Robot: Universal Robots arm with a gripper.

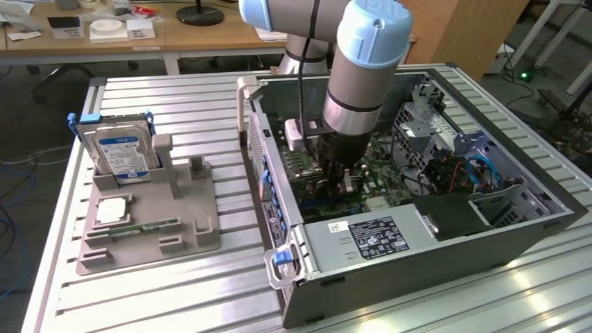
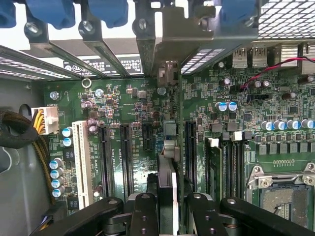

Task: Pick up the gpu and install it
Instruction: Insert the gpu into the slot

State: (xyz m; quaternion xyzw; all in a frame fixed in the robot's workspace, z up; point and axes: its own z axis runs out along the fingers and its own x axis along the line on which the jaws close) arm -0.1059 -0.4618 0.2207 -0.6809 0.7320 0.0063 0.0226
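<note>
Dark and thin, the gpu (image 2: 167,189) stands on edge between the pads of the gripper (image 2: 167,209), whose jaws are partly closed on it. Its long axis runs along the motherboard (image 2: 133,98) slots, bracket end toward the case's (image 1: 444,243) rear wall. The arm (image 1: 365,69) reaches steeply down into the open case, card directly beneath the wrist.

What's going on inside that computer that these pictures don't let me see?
- Exterior view: the black fingers and the thin dark gpu card are only partly visible below the grey arm.
- Wrist view: the card is edge-on; whether it sits in a black motherboard slot is unclear.
- Wrist view: the open grey computer case is cut off by the edges.
</note>
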